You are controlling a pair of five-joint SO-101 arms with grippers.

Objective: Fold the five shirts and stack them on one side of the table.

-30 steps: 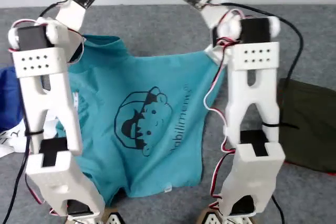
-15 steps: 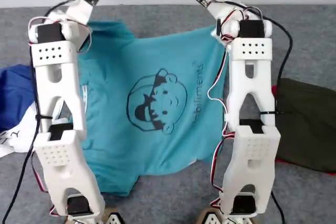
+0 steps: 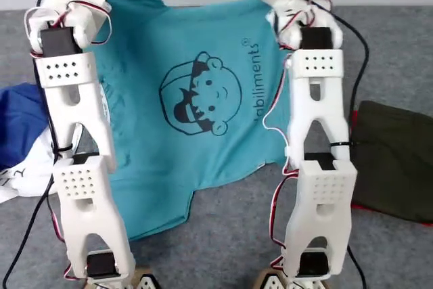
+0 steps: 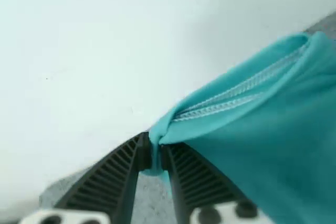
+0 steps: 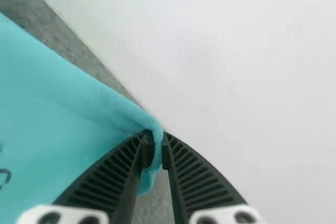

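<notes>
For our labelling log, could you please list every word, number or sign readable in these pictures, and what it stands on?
On the teal shirt: one line of dark lettering beside the cartoon face, running up the cloth; an arm's cable crosses its start, so no whole word reads.
On the white cloth at the table's left edge: dark marks, cut off, unreadable.
Wrist views: no text.

Bright, even light falls on my grey felt table (image 3: 230,235); the teal cotton shirt (image 3: 169,160) casts a soft shadow at six o'clock; the white wall (image 4: 105,35) glows pale
</notes>
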